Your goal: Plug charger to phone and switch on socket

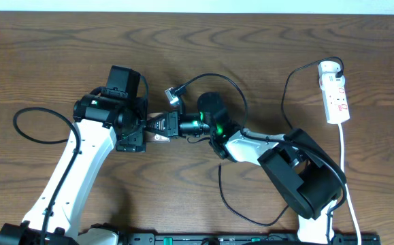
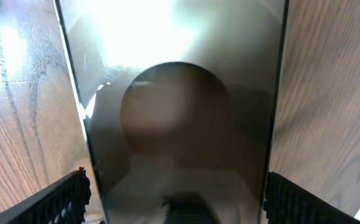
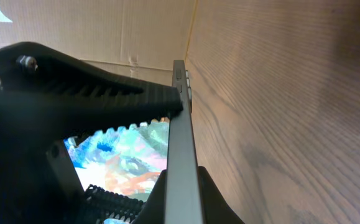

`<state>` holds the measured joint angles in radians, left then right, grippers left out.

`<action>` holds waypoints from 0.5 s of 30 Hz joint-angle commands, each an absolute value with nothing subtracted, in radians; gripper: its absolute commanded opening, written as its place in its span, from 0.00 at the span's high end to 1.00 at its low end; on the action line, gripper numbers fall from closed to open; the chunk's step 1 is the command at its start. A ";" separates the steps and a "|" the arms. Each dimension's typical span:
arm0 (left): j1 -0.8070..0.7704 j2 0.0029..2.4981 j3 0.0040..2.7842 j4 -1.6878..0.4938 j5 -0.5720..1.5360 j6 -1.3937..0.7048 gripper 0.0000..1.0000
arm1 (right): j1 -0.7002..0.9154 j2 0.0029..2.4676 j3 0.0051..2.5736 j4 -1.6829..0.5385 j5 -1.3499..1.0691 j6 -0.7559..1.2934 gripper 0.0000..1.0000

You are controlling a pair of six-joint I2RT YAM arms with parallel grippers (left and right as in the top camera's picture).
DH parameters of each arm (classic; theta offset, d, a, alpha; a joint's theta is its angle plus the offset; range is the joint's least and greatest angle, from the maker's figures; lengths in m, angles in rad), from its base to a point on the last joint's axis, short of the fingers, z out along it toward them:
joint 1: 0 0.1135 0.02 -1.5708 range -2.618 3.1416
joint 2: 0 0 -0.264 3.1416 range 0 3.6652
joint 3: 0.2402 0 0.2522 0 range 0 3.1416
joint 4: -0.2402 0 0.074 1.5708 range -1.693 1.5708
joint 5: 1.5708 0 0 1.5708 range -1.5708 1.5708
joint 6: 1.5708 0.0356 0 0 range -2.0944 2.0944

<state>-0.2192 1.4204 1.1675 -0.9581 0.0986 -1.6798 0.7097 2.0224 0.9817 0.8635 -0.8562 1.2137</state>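
The phone [image 1: 157, 125] is held off the table between both grippers at the centre left. My left gripper [image 1: 142, 129] is shut across its width; its glossy face [image 2: 180, 93] fills the left wrist view between my fingers [image 2: 176, 193]. My right gripper [image 1: 174, 126] is shut on the phone's other end. In the right wrist view the phone [image 3: 181, 149] shows edge-on. My right gripper's wrist camera sits just behind the grippers. Its thin black cable arcs right. The socket [image 1: 335, 92] lies at the far right.
The charger's black cable [image 1: 285, 102] runs down from the socket's top end and loops near the front edge [image 1: 251, 216]. The socket's white cord [image 1: 347, 170] runs toward the front right. Another black cable loop [image 1: 40, 126] lies at the left. The right arm's base [image 1: 273, 239] is at the front right.
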 commanded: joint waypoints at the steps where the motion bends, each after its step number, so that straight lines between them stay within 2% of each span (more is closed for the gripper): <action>1: -0.222 1.425 1.179 -0.963 0.134 -1.649 0.13 | 0.688 2.014 0.991 0.871 -0.851 1.214 0.99; 15: -0.222 1.423 1.179 -0.955 0.152 -1.566 0.13 | 0.623 2.014 0.991 0.743 -0.855 1.118 0.99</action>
<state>-0.2192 1.4204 1.1675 -0.9512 0.1520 -1.6169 0.6430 2.0224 0.9810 0.7418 -0.8516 1.1728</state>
